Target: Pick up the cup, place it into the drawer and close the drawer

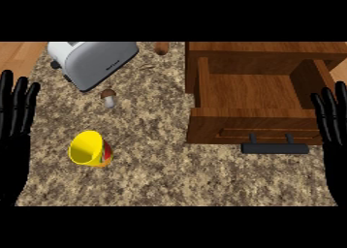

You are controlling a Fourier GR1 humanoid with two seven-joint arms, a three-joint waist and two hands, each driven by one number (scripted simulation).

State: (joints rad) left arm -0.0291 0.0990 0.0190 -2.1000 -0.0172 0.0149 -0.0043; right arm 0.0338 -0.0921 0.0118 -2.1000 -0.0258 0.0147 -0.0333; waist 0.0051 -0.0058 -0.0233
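Yellow cup (90,148) upright, apart from left hand (8,160) fingers (19,99), to their right.

My only feed looks from the robot's head, facing steeply down on the counter (169,179). It sits close: the counter and the drawer (255,92) fill the frame, and the wood strip (12,53) at top left is probably floor beyond.

The cup (89,147) is showing bright yellow, with a red and green patch on its side. The counter (169,177) is wearing tan, brown and grey speckles. The toaster (90,60) is gleaming silver-grey. The mushroom (108,98) is showing a brown cap over a white stem. The drawer (219,123) is showing reddish-brown wood grain, its handle (275,148) black. The left hand (12,121) and right hand (337,128) are showing black.
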